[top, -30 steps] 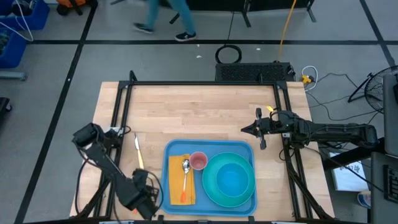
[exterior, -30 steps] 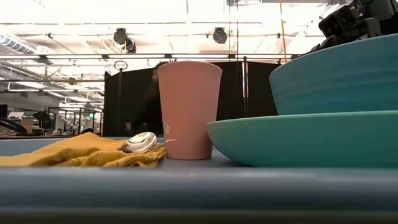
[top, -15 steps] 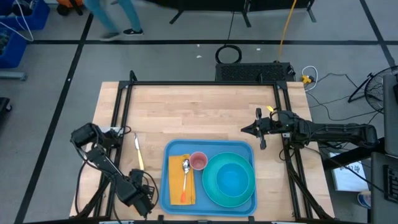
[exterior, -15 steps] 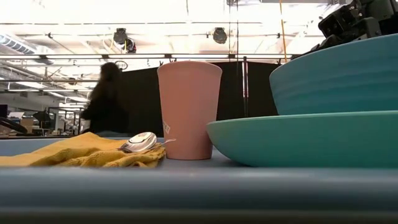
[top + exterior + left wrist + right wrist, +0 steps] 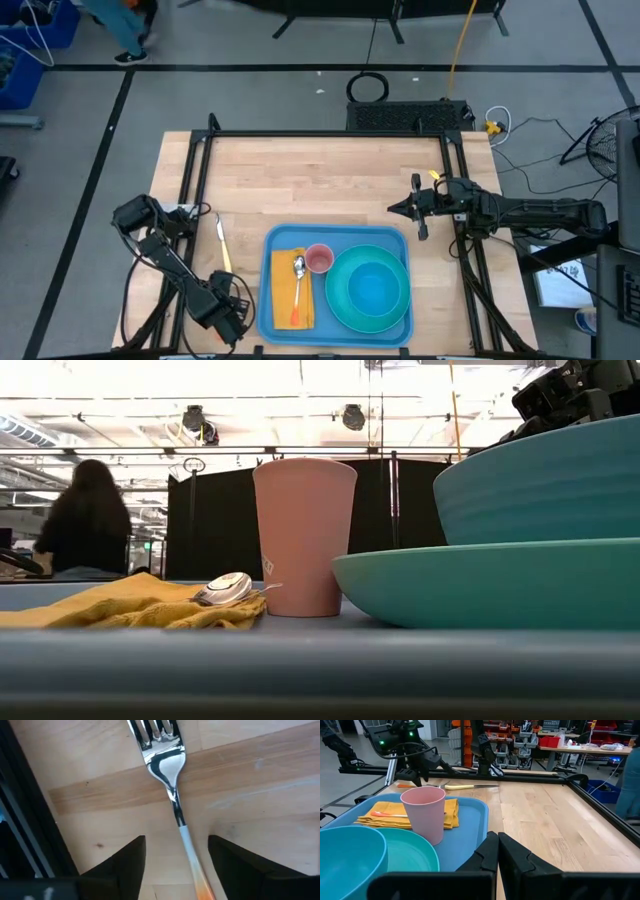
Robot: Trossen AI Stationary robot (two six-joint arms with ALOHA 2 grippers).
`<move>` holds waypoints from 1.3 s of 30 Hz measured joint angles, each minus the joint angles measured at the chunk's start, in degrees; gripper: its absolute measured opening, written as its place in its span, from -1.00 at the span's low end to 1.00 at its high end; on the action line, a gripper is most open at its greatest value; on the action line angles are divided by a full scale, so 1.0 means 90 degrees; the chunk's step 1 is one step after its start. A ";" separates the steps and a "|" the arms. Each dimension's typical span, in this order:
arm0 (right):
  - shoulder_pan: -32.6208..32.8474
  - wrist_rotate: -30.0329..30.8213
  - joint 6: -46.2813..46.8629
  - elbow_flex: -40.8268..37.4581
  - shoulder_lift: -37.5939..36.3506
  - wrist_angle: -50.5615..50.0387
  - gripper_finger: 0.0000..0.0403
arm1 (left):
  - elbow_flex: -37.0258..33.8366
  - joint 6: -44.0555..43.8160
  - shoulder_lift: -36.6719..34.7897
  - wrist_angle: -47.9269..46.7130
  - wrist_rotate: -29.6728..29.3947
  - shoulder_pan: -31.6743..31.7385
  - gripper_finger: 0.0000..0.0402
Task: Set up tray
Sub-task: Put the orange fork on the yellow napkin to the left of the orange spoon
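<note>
On the tabletop (image 5: pixel 320 190), the tray (image 5: pixel 385 238) is holding napkin (image 5: pixel 283 290), cup (image 5: pixel 319 259) and bowl (image 5: pixel 370 290); a fork (image 5: pixel 222 243) is lying left of it.

One camera looks straight down on the whole table (image 5: pixel 320 170). Another sits level, close in front of the tray (image 5: pixel 320 660). Both show the pink cup (image 5: pixel 319 259).

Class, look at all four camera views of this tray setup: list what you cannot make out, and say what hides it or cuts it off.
- Fork: left wrist view, its tine tips and handle end are cut off by the picture's edges.
- Bowl and plate: low view, right parts are cut off by the edge.
- Spoon: low view, its handle is hidden behind the yellow napkin.
- Person: low view, a dark figure, details indistinct.
</note>
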 joint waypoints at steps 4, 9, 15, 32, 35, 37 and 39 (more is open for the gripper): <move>0.0000 0.0001 0.0000 0.0000 0.0000 0.0000 -1.00 | -0.0002 -0.0059 -0.0013 0.0042 -0.0004 0.0002 0.04; 0.0000 0.0001 -0.0010 0.0000 0.0000 0.0000 -1.00 | -0.0044 -0.0268 -0.0249 0.0031 -0.0131 -0.0055 0.03; 0.0000 -0.0001 -0.0015 0.0000 -0.0002 0.0000 -1.00 | -0.0101 -0.0803 -0.0688 -0.0574 -0.0773 -0.0200 0.03; 0.0000 0.0000 0.0002 0.0000 -0.0002 -0.0005 -1.00 | -0.0771 -0.0835 -0.0933 0.0664 -0.1147 -0.0271 0.03; 0.0000 0.0000 0.0002 0.0000 0.0000 -0.0005 -1.00 | -0.0955 -0.0828 -0.0964 0.0933 -0.1091 -0.0268 0.03; -0.0002 0.0001 0.0002 0.0000 -0.0002 -0.0005 -1.00 | -0.1015 -0.0834 -0.0964 0.0944 -0.1051 -0.0268 0.03; 0.0000 0.0001 0.0002 0.0000 0.0000 -0.0005 -1.00 | -0.1025 -0.0815 -0.0962 0.0947 -0.1044 -0.0268 0.03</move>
